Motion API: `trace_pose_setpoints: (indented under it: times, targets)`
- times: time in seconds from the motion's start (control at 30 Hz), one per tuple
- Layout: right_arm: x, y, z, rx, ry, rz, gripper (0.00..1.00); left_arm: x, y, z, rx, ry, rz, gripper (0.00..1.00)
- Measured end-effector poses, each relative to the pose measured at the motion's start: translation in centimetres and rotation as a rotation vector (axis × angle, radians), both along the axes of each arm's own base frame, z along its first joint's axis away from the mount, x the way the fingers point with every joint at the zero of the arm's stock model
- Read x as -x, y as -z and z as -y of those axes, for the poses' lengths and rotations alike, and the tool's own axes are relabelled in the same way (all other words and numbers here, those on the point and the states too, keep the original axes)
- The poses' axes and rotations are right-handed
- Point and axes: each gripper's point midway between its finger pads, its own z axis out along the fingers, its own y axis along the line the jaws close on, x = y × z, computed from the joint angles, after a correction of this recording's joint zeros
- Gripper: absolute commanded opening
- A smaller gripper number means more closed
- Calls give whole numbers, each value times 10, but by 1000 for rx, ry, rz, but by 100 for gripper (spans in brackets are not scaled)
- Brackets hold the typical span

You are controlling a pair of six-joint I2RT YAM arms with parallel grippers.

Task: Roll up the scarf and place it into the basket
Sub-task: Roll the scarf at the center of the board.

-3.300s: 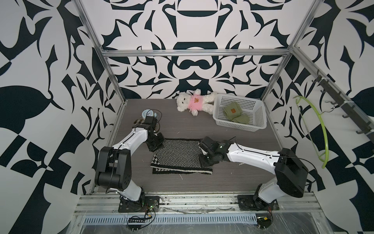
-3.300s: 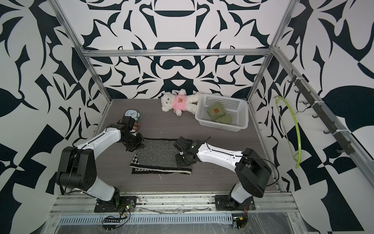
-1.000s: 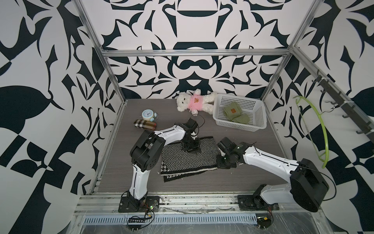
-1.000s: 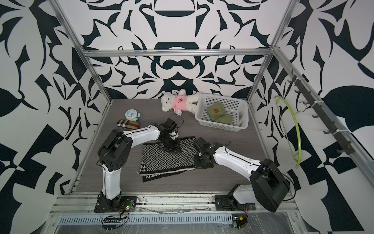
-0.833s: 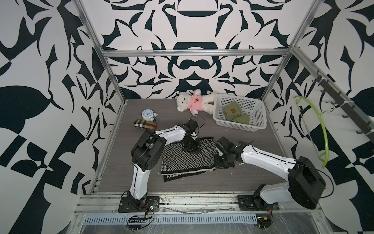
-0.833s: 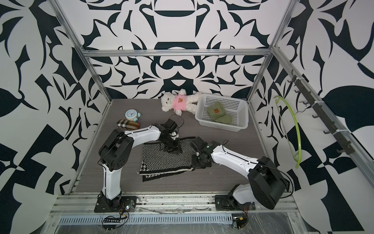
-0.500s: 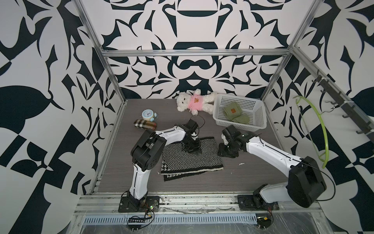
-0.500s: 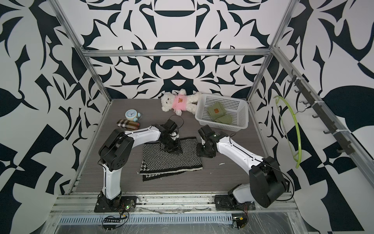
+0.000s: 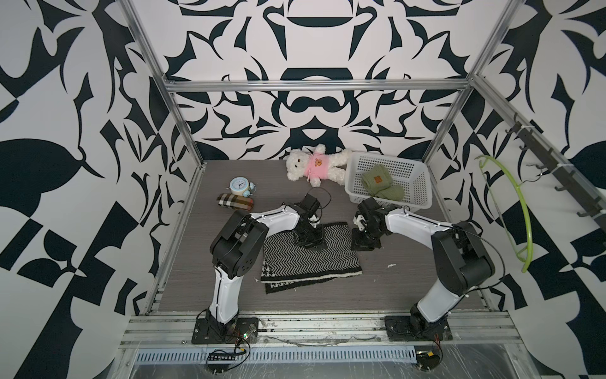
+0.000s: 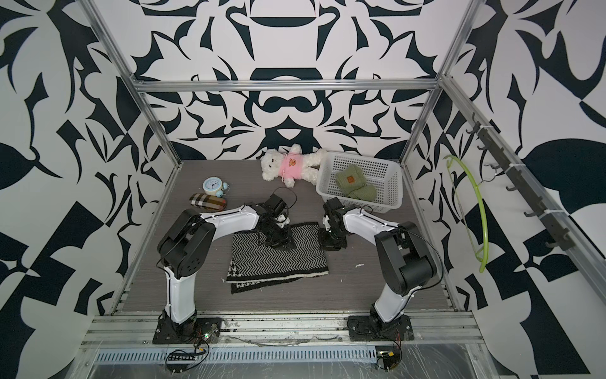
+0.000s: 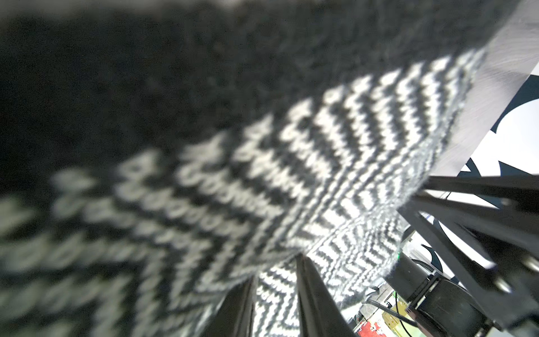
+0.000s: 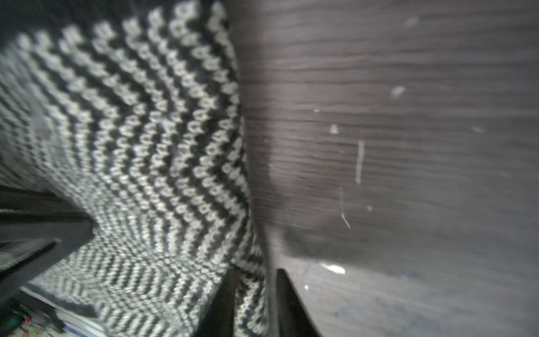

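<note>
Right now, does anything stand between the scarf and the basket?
No loose thing does. Only the right hand and its arm sit at the far right corner of the scarf, on the line to the basket. The bear lies beside the basket, off that line. A green knit piece already fills part of it.

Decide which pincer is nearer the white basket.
Right. The right pincer sits at the scarf edge just before the basket; the left pincer is farther away, over the scarf's middle.
</note>
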Motion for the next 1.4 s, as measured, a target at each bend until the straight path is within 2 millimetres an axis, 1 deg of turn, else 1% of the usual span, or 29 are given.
trace_pose_setpoints:
  times: [0.07, 0.1, 0.27, 0.5, 0.57, 0.67, 0.83, 0.97, 1.1, 1.27, 1.4]
  targets:
    - [2, 3, -2, -15, -9, -5, 2, 1, 0, -1, 0, 1, 0, 29]
    - [3, 3, -3, -24, -3, -10, 0, 2, 0, -1, 0, 1, -1, 29]
    - [2, -5, -8, -55, -11, 9, 0, 3, 0, -3, -4, 0, 0, 29]
    - [-1, -41, -16, -128, -8, 94, 0, 4, 1, -4, -5, -2, -1, 29]
    - [1, -45, -20, -138, -10, 100, 0, 4, 1, -4, -5, -3, -1, 29]
    - [8, -44, -30, -138, -39, 89, 0, 4, 1, -4, -5, -4, -2, 29]
    - [23, -39, -62, -143, -109, 64, 0, 4, 1, -4, -6, -10, -6, 29]
    - [27, -30, -80, -150, -133, 55, 0, 4, 1, -4, -7, -12, -7, 29]
    - [22, -23, -87, -158, -121, 59, 0, 5, -1, -5, -8, -13, -3, 31]
    - [14, -25, -93, -180, -108, 87, 0, 10, -3, -12, -24, -17, 3, 31]
    - [7, -20, -98, -193, -95, 101, 0, 20, -7, -22, -41, -21, -3, 32]
